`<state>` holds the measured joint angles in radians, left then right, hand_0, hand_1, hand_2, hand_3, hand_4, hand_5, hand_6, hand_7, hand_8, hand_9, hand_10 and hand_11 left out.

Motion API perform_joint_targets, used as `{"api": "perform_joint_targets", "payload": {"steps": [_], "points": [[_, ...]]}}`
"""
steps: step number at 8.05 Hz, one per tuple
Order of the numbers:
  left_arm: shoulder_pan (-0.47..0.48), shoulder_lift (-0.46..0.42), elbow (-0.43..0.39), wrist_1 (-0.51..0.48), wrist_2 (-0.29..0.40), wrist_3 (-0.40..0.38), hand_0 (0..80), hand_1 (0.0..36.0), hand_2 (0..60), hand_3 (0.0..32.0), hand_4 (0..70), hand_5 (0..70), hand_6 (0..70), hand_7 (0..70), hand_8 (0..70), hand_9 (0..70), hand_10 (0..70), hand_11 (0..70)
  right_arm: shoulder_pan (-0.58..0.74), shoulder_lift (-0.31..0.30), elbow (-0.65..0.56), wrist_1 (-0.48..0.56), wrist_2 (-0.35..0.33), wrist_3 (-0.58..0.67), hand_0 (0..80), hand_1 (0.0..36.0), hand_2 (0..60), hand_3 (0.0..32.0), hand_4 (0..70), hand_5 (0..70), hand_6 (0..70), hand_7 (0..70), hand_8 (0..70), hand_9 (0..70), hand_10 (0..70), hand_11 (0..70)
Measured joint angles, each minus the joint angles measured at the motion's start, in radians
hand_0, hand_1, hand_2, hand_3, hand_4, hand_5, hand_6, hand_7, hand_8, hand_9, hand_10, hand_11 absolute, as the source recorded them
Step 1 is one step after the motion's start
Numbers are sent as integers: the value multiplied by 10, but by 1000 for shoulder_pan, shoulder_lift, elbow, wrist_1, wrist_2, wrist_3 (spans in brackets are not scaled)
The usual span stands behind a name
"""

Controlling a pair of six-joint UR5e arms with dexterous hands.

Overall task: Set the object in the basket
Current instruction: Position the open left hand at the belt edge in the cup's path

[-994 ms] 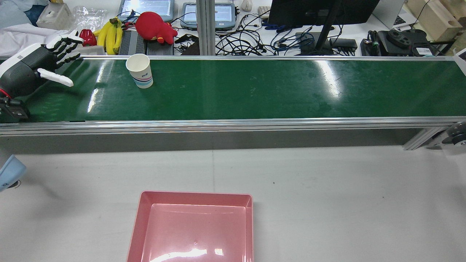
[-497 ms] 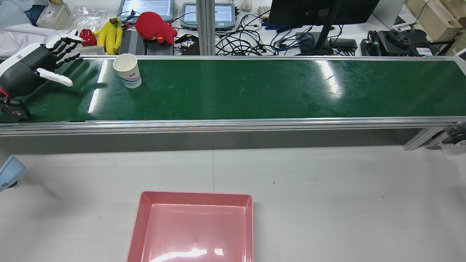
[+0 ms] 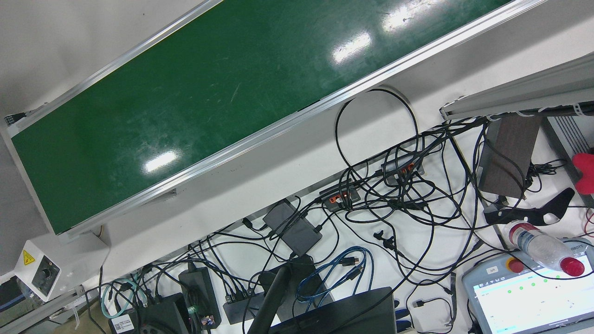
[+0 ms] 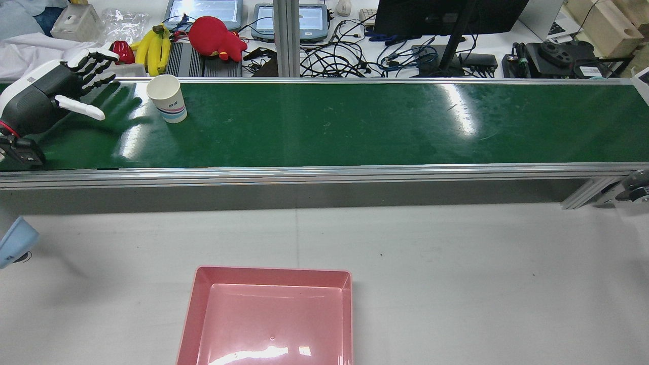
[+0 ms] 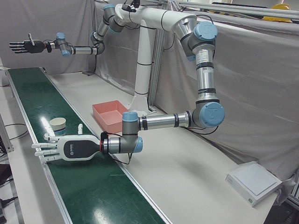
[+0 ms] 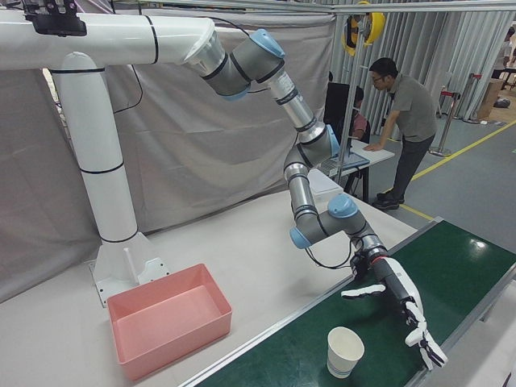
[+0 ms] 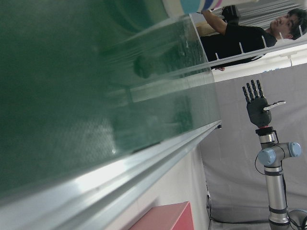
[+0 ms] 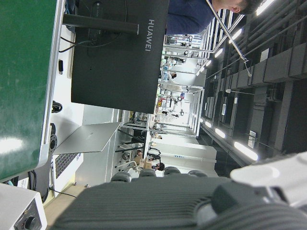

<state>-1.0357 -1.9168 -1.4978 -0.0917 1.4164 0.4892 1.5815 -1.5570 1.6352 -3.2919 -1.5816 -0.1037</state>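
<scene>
A white paper cup [image 4: 166,99] with a striped band stands upright on the green conveyor belt [image 4: 355,126] near its left end. My left hand [image 4: 48,96] hovers over the belt just left of the cup, open, fingers spread toward it, a gap between them. The same hand [image 5: 65,148] and cup [image 5: 58,123] show in the left-front view, and again, hand [image 6: 399,298] and cup [image 6: 345,351], in the right-front view. My right hand [image 5: 21,45] is held high beyond the belt's far end, open and holding nothing. The pink basket [image 4: 195,304] sits on the grey table, nothing in it.
Beyond the belt lies a cluttered desk with bananas [image 4: 153,48], a red plush toy [image 4: 215,36], tablets, cables and a monitor [image 4: 446,15]. A person [image 6: 407,121] leans at a desk behind the station. A vertical aluminium post [image 4: 286,38] stands behind the belt.
The cup has travelled left along the belt, closer to my left hand. The left hand has shifted slightly toward the cup and stayed open.
</scene>
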Motion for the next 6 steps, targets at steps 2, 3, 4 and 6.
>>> {"api": "perform_joint_targets", "payload": {"steps": [2,3,4,6], "points": [[1,1,1,5,1,7,542,143,0,80,0,403,18,20,25,10,46,86,0,0,0,0,0,1,0,0,0,0,0,0,0,0,0,0,0,0],[0,0,1,14,1,11,543,143,0,82,0,402,17,19,24,8,45,84,0,0,0,0,0,0,0,0,0,0,0,0,0,0,0,0,0,0],[-3,0,1,22,1,13,536,137,0,90,0,397,16,20,25,10,45,85,0,0,0,0,0,0,0,0,0,0,0,0,0,0,0,0,0,0],[-9,0,1,36,1,36,532,135,0,90,0,402,16,19,27,13,44,83,0,0,0,0,0,0,0,0,0,0,0,0,0,0,0,0,0,0]]}}
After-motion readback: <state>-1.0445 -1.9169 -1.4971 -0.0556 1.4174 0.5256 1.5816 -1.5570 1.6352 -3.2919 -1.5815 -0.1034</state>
